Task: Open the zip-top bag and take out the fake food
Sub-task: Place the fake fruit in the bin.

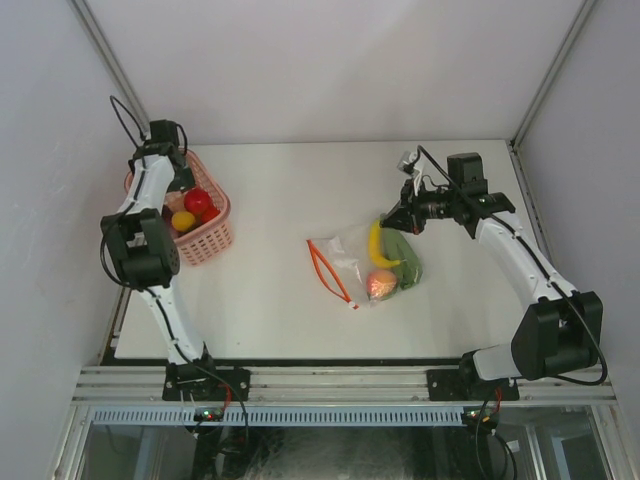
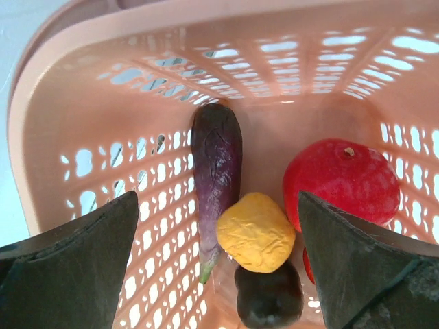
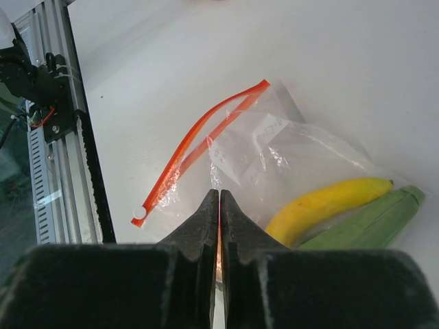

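The clear zip-top bag point(image 1: 352, 262) lies flat mid-table, its red-orange zipper strip point(image 1: 328, 268) parted into two strands point(image 3: 199, 140). In it are a yellow banana point(image 3: 322, 204), a green piece point(image 3: 370, 223) and an orange-pink round piece point(image 1: 381, 285). My right gripper point(image 1: 397, 222) is shut high over the bag's far side point(image 3: 219, 193); I see nothing between its jaws. My left gripper point(image 2: 216, 205) is open and empty over the pink basket point(image 1: 215, 245). The basket holds a purple eggplant point(image 2: 216, 154), a yellow piece point(image 2: 256, 232), a red piece point(image 2: 341, 178) and a dark piece point(image 2: 269, 296).
The basket's perforated walls point(image 2: 103, 103) surround the left fingers point(image 2: 82, 267). A metal rail point(image 1: 340, 380) runs along the table's near edge, and it shows at the left of the right wrist view point(image 3: 58, 137). White walls stand close behind and at both sides.
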